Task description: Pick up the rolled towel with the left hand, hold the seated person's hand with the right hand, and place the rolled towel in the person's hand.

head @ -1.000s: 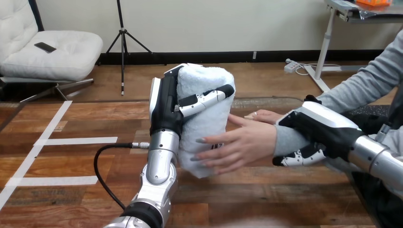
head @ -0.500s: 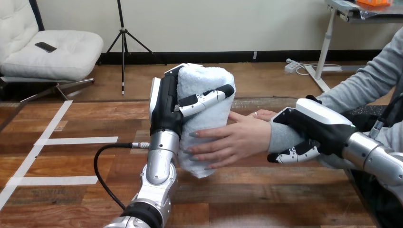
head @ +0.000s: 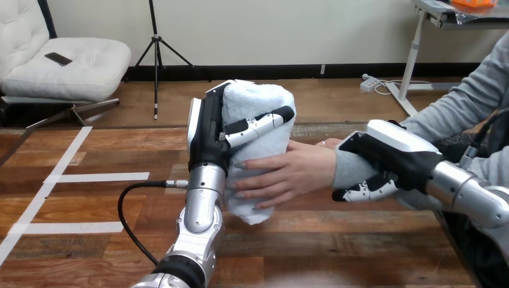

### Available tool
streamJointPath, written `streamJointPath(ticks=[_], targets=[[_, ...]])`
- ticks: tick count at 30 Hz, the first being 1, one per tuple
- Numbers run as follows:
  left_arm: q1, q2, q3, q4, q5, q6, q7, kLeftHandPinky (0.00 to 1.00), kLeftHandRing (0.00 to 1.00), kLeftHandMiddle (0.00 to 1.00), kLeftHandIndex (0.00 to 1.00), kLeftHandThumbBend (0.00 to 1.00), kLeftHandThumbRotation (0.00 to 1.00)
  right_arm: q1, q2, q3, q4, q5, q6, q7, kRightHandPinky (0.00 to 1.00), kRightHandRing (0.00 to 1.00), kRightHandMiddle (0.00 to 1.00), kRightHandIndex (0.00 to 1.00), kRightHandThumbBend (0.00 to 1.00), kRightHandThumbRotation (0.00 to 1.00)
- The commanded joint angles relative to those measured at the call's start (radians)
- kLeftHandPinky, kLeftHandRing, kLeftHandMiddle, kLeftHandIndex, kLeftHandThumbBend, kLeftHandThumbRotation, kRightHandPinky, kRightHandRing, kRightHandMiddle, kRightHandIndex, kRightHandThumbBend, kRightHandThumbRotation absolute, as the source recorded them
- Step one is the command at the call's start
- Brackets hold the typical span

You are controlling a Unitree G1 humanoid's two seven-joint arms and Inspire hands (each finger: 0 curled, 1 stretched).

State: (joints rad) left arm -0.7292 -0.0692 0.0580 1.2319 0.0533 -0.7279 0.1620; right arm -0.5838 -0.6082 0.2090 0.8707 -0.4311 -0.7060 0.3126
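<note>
A white rolled towel [head: 255, 108] stands upright above the middle of the table, gripped by my left hand [head: 210, 129], whose fingers [head: 264, 123] wrap across its front. The person's hand [head: 285, 174] reaches in from the right and lies against the towel's lower half, its fingers spread over the cloth. My right hand [head: 390, 159] is curled round the person's wrist at the grey sleeve, with its fingers [head: 366, 191] under the forearm. A second hand of the person [head: 327, 143] shows just behind the first.
The wooden table [head: 90, 204] stretches left with white tape lines [head: 102, 177] on it. A black cable [head: 129, 204] loops from my left forearm over the table.
My right hand has carried the person's wrist leftward. The person's hand has moved slightly further across the towel's lower half and still lies against it. My left hand and the towel have stayed in place.
</note>
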Motion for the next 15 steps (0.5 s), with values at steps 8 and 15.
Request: streamJointPath(ticks=[8, 15], targets=[[-0.146, -0.020, 0.012, -0.006, -0.005, -0.023, 0.005, 0.36, 0.39, 0.42, 0.42, 0.69, 0.00, -0.158, 0.010, -0.015, -0.032, 0.025, -0.013, -0.003, 0.22, 0.26, 0.32, 0.34, 0.52, 0.05], [-0.145, -0.032, 0.015, -0.004, -0.009, -0.026, 0.009, 0.37, 0.39, 0.42, 0.42, 0.69, 0.00, -0.163, 0.010, -0.013, -0.027, 0.018, -0.020, -0.011, 0.22, 0.26, 0.32, 0.35, 0.52, 0.06]])
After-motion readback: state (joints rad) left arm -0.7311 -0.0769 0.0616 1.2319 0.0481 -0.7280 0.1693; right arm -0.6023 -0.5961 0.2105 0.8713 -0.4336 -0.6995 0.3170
